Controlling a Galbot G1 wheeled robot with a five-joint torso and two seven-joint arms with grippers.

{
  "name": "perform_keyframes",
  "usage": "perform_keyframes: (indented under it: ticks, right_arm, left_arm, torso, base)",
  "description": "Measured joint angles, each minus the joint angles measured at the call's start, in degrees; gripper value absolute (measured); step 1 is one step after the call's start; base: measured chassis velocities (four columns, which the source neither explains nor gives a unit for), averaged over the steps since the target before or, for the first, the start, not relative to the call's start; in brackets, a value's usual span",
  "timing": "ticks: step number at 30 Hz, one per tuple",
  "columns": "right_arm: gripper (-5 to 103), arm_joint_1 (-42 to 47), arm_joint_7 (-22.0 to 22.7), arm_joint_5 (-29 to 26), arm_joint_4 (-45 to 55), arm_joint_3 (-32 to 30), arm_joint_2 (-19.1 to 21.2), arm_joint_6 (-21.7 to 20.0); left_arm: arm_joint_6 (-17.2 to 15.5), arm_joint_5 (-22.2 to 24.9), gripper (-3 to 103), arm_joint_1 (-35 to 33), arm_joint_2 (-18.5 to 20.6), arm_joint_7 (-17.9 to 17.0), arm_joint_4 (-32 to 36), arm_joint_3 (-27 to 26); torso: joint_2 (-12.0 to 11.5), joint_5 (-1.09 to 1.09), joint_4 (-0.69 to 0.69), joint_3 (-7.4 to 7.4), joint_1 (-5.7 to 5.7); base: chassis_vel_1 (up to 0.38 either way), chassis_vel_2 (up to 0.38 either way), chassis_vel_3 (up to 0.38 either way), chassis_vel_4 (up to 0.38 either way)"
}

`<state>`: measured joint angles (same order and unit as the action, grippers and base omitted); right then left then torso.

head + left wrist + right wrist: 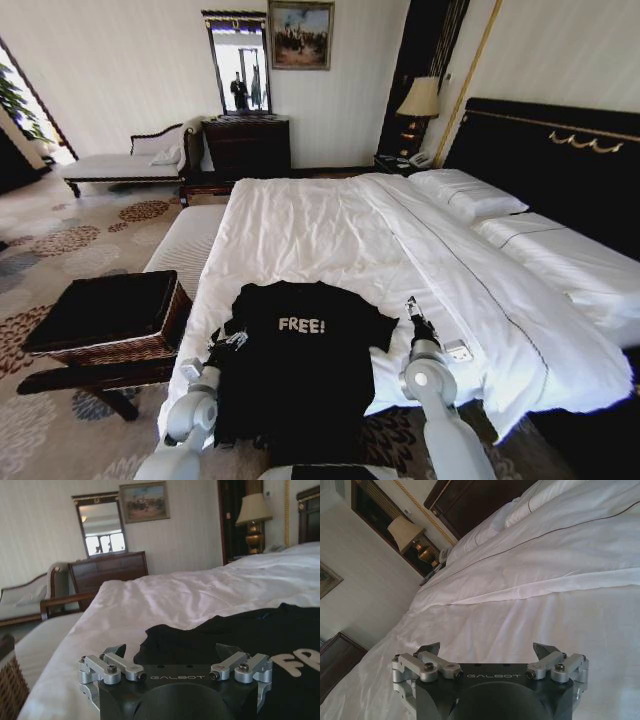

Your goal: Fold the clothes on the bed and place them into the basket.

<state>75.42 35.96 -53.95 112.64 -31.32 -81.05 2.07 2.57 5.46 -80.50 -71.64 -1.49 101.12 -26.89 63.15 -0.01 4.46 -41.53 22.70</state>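
The clothes, a black T-shirt (300,360) with white "FREE!" lettering, lie spread flat at the foot of the bed (320,230), hanging partly over its edge. My left gripper (233,337) hovers at the shirt's left sleeve, open, with the shirt's sleeve edge (200,635) just ahead of its empty fingers (120,651). My right gripper (412,307) is beside the right sleeve, open over the white duvet (530,610), holding nothing. The wicker basket (108,318) with black lining stands on a low dark wooden stool left of the bed; its woven wall (10,692) also shows in the left wrist view.
A pale striped bench (185,245) runs along the bed's left side beyond the basket. Pillows (470,195) and the black headboard (560,160) are at the right. A dresser (248,145), chaise (125,160) and lamp (420,100) line the far wall.
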Motion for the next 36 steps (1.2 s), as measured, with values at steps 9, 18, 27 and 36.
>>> perform_keyframes:
  ticks: [9,18,27,36]
  right_arm:
    - [100,0.4,1.1,-0.2,-0.4,0.0,0.1,-0.9]
    - [100,0.1,1.6,0.4,-0.6,1.1,-0.7,-1.5]
    - [100,0.6,1.5,1.0,-0.6,2.2,-1.3,-1.3]
    - [100,0.9,1.6,1.4,-0.5,1.7,-1.4,-1.3]
  left_arm:
    - [0.6,-9.2,100,1.4,3.0,0.8,-3.4,0.1]
    - [0.8,-10.4,100,0.9,7.9,2.5,-4.8,-0.2]
    - [-0.3,-7.0,100,2.4,9.3,2.5,-5.4,1.5]
    - [-0.6,-6.9,100,8.9,7.7,1.5,-11.0,5.6]
  torso:
    - [0.0,0.0,0.01,0.0,0.0]
    - [0.0,0.0,0.0,0.0,0.0]
    - [0.0,0.0,0.0,0.01,0.0]
    - [0.0,0.01,0.01,0.0,0.0]
  base:
    - [0.0,0.0,0.0,0.0]
    - [0.0,0.0,0.0,0.0]
    - [0.0,0.0,0.0,0.0]
    - [0.0,0.0,0.0,0.0]
